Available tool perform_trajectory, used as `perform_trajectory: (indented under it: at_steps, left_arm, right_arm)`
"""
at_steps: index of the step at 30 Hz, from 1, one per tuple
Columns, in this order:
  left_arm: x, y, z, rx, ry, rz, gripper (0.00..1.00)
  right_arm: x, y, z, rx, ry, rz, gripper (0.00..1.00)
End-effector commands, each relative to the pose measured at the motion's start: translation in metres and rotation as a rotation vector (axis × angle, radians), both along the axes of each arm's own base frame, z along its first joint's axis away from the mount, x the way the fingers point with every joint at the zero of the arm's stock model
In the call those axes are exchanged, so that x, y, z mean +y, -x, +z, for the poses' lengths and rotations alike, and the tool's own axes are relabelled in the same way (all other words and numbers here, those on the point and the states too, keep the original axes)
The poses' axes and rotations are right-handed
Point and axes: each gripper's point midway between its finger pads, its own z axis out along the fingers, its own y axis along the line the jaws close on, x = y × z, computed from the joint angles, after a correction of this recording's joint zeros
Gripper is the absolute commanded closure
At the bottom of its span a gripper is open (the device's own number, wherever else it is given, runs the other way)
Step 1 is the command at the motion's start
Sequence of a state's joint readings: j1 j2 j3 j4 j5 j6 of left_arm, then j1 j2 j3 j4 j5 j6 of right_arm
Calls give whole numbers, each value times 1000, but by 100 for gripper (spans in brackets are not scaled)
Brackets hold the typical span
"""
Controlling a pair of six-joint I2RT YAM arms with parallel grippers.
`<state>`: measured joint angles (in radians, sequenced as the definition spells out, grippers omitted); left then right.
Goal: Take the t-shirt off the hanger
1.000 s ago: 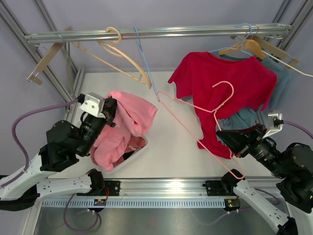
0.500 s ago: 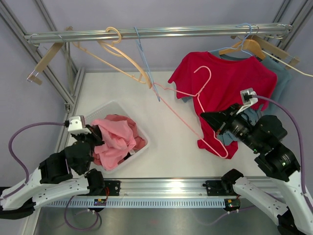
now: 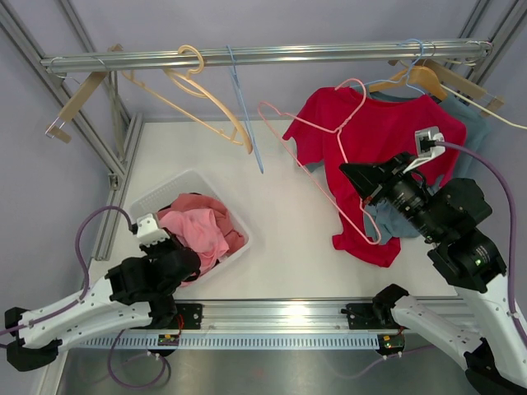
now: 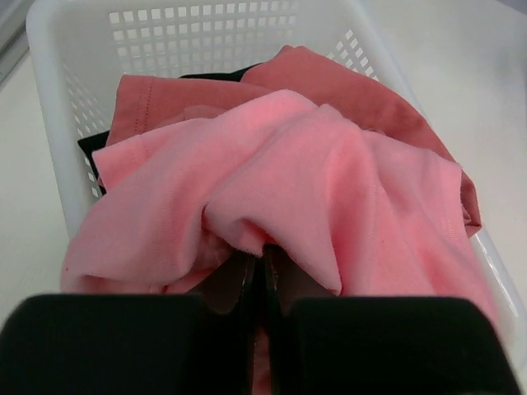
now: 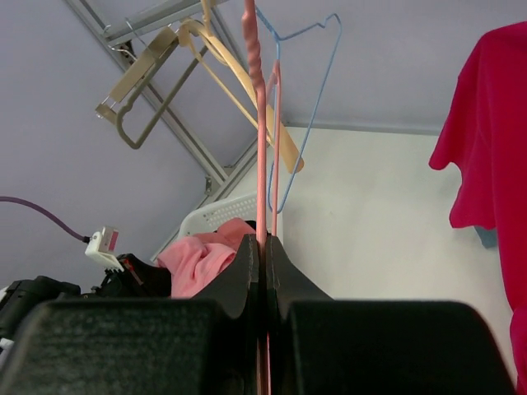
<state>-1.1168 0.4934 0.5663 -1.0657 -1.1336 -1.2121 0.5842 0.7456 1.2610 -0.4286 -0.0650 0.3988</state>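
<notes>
Top rail (image 3: 263, 56), upper part of the overhead view: bare metal, brushed, with a bright sheen. Hangers at upper left (image 3: 76, 100): pale plastic and wood, smooth and dull. Pink hanger (image 5: 261, 148), centre of the right wrist view: thin wire under a smooth pink coating. The blue hanger (image 3: 245, 111) is coated wire too. Pink t-shirt (image 4: 272, 173), lower left of the overhead view: soft knit cloth, matt, creased into folds. Darker rose cloth (image 4: 370, 90) beneath it: matt, with a stitched hem. Basket (image 3: 152, 197): white plastic, perforated walls, slight gloss. Red t-shirt (image 3: 387, 136), right: matt cloth. Table (image 3: 288, 239): white, smooth, matt. Arm casings (image 3: 461, 222): white and black plastic, matt.
</notes>
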Motion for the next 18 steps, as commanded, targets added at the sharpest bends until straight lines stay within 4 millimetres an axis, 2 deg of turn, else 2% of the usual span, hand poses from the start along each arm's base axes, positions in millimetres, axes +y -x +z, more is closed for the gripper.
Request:
perform_trajectory:
  at_steps: [1,2,3,4,5,6,8,9,12,15,18]
  left_arm:
    - [2,-4,13,-70,115,69,82]
    - [2,-4,16,-67,111,56,69]
    - [0,-2,21,-65,142,39,41]
    - [-1,-1,27,-64,161,21,28]
    - [-2,0,41,-74,187,-3,17]
    - [-5,4,49,-70,232,-37,5]
    - [-5,9,68,-79,266,-88,1]
    - [-9,12,70,-65,283,-123,1]
    - [-14,19,81,-53,327,-191,1]
    - [-19,23,90,-45,339,-231,1]
    - [-16,17,90,-51,270,-202,1]
  right_arm:
    - [-1,15,48,-126,-74,40,100]
    - [-2,13,48,-129,-64,34,100]
    - [-4,5,44,-111,-45,-4,100]
    - [-6,-2,39,-95,-25,-35,100]
    - [-13,-15,32,-77,4,-104,100]
    - [-10,-25,18,-38,43,-119,100]
    - [-8,-37,6,-13,80,-144,100]
    - [-6,-48,-2,11,101,-167,100]
    - [-2,-68,-12,30,146,-207,100]
    - [6,-82,-9,23,163,-204,100]
    - [17,-95,-1,16,174,-194,100]
